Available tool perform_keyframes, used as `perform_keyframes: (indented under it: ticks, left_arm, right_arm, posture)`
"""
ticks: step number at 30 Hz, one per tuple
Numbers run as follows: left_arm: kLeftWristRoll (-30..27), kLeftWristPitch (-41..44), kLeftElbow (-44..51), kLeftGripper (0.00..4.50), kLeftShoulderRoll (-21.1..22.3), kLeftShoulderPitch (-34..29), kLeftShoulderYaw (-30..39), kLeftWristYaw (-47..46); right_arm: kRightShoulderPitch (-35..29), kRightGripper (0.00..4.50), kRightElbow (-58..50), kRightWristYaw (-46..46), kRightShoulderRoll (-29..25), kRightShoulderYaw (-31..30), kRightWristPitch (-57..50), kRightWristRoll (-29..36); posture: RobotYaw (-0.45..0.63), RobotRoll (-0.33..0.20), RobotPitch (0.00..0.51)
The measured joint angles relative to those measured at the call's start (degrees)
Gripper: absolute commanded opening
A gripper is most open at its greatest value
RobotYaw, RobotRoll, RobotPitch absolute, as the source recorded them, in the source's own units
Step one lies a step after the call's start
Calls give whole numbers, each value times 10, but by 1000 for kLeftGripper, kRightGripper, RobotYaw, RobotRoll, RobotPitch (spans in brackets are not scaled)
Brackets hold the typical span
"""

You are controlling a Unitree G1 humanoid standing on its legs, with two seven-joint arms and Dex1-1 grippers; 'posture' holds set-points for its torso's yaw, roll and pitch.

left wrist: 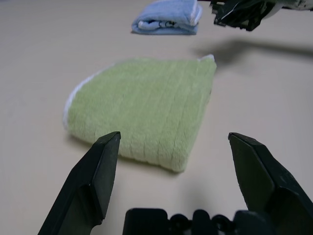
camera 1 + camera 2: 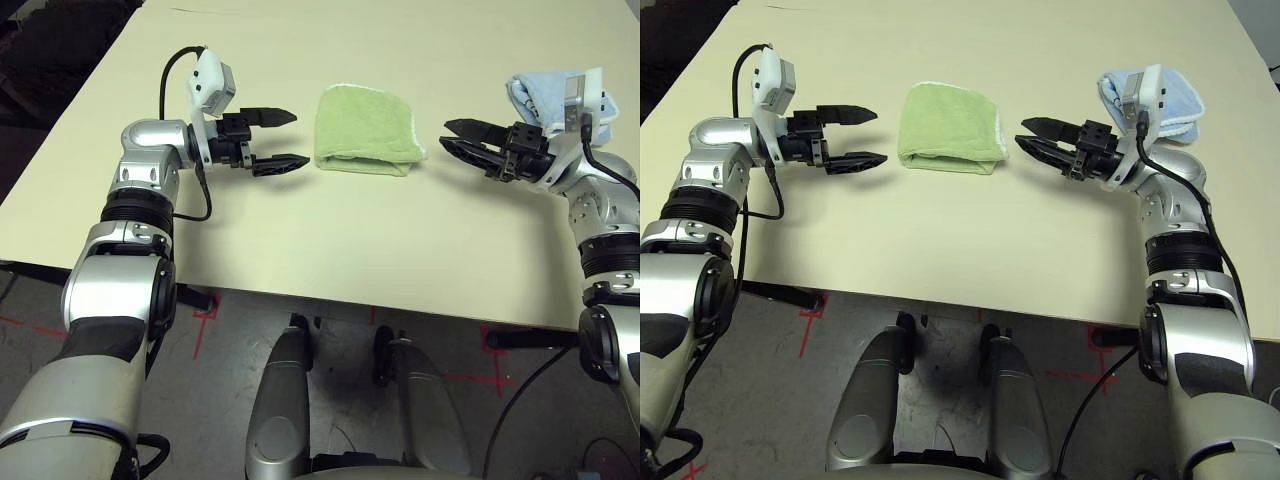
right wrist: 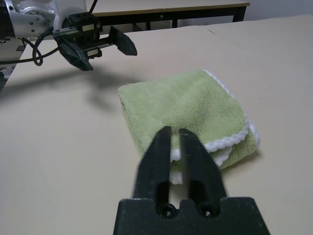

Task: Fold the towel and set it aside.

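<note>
Silver forearms reach in from both lower corners of the head view, each ending in a black two-fingered gripper held just above the cream table point(image 2: 330, 260). Between them, toward the middle of the tabletop, lies the towel point(image 2: 365, 130): light green terry cloth folded into a compact, thick bundle, with white stitched edging showing along its rounded far edge and down the side facing the right arm. Its near edge is a plump rolled fold, and the layered, scalloped white hems are stacked at the right-hand end.

Left of the bundle, the left gripper point(image 2: 278, 141) points level at it with its fingers spread wide, holding nothing and stopping short of the cloth. On the other side, the right gripper point(image 2: 462, 138) points back at the towel with its two fingers nearly closed, empty, its tips just beside the hemmed end without visibly touching. Behind the right wrist, farther back on the table, sits a smaller folded light blue towel point(image 2: 535, 95), partly hidden by that wrist's white camera housing. Nothing lies between either gripper and the green bundle.

The folded towel's long axis runs roughly left to right across the table, in line with the two facing grippers, the fold toward the robot.
</note>
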State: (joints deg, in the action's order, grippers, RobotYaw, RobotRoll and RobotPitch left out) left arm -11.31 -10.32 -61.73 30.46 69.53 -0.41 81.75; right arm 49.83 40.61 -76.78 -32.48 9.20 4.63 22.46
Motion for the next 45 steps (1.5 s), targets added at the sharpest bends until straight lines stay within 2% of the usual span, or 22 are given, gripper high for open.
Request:
perform_keyframes:
  ticks: [4, 7, 17, 21, 27, 34, 45]
  left_arm:
    - [1, -6, -12, 4500, -7, 7, 5, -3]
    - [2, -11, -23, 3872, -8, 10, 8, -6]
    - [7, -47, -36, 115, -19, 13, 18, -4]
    - [7, -47, -49, 17, -41, 26, 26, -25]
    - [19, -45, -75, 17, -101, 58, 27, -79]
    - [62, -34, -100, 17, -114, 58, 15, -138]
    - [131, -33, -114, 17, -118, 30, -16, -196]
  right_arm:
    - [-6, 19, -8, 0, 0, 0, -5, 0]
    - [-9, 0, -13, 0, 0, 0, -10, 0]
    - [-10, 0, -40, 9, 4, 0, -27, 1]
    - [11, 0, -39, 33, 36, 1, -37, 3]
    - [83, 0, 27, 85, 98, -23, -20, -25]
    - [98, 0, 149, 123, 118, -47, 18, -86]
    - [111, 0, 228, 179, 140, -46, 56, -122]
  posture:
    - [77, 0, 258]
    - [77, 0, 259]
    - [74, 0, 264]
    - [80, 0, 267]
    - [71, 0, 267]
    - [77, 0, 268]
    - [66, 0, 274]
